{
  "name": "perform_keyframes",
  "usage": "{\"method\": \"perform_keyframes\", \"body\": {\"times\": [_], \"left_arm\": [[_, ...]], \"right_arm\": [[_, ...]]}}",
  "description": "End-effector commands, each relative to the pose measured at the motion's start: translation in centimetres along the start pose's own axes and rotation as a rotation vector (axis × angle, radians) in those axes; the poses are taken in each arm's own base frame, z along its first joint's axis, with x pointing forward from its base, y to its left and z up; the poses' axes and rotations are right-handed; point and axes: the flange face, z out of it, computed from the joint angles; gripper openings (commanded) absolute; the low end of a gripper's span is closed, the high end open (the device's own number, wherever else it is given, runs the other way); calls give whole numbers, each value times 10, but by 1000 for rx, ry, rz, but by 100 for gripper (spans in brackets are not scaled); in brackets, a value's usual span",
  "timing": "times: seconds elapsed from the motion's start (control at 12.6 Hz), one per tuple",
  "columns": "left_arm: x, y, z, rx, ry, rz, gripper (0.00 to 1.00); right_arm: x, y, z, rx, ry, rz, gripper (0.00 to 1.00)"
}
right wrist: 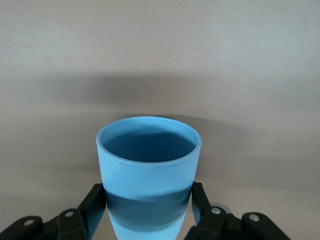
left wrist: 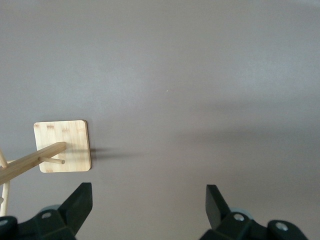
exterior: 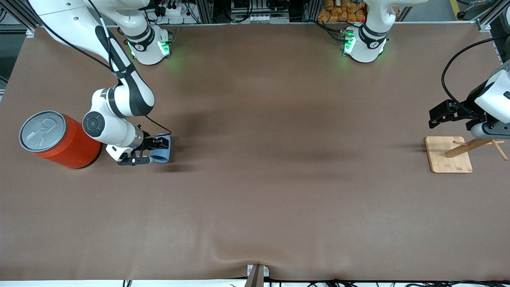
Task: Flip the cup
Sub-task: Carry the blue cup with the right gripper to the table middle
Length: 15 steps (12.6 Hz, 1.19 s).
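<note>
The big brown table (exterior: 255, 179) is covered with a soft mat that has a small wrinkle at the edge nearest the front camera, and most of it is bare. At the right arm's end stands a large orange-red can with a grey lid (exterior: 55, 139). At the left arm's end stands a small wooden stand with pegs on a square bamboo base (exterior: 448, 154). The left gripper (exterior: 436, 116) waits in the air over the table, just beside that wooden stand, with its black fingers spread wide and nothing in them. The right gripper (exterior: 153, 150) is low at the table, beside the big can, and its fingers are pressed against the small light-blue cup with the darker blue inside (right wrist: 148, 172). The cup lies on its side between the fingers, with its mouth pointing away from the gripper. It looks light and hard, and its dull skin probably does not slip much. It gets thinner toward the bottom, so I think it could slide out that way. The fingers (right wrist: 95, 202) hold the lower half, on two sides, which seems a good place. There is plenty of room around it to turn it over.
</note>
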Motion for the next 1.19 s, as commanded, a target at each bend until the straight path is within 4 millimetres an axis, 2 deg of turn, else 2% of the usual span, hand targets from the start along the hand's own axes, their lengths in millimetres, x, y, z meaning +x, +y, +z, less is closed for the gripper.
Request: {"method": "perform_keyframes", "body": {"times": [0.0, 0.16, 0.32, 0.4, 0.48, 0.56, 0.72, 0.88, 1.04, 1.12], "left_arm": [[3, -1, -4, 3, 13, 23, 100], [4, -3, -3, 4, 13, 19, 100], [4, -3, -2, 4, 11, 19, 100], [4, -3, -3, 4, 13, 19, 100], [4, -3, -3, 4, 13, 19, 100], [4, -3, -3, 4, 13, 19, 100], [4, -3, -2, 4, 11, 19, 100], [4, -3, -2, 4, 11, 19, 100], [4, -3, -2, 4, 11, 19, 100], [4, -4, -2, 4, 11, 18, 100]], "right_arm": [[21, -39, -53, 20, -22, -22, 32], [27, -87, -82, 30, 10, -61, 32], [27, -108, -88, 38, 27, -106, 27], [28, -130, -99, 50, 50, -144, 25], [29, -156, -101, 66, 59, -183, 25], [28, -194, -103, 69, 74, -255, 25], [24, -261, -94, -9, 114, -431, 20], [13, -313, -84, -79, 156, -601, 18], [6, -354, -65, -199, 219, -770, 18], [-4, -377, -57, -226, 234, -840, 18]]}}
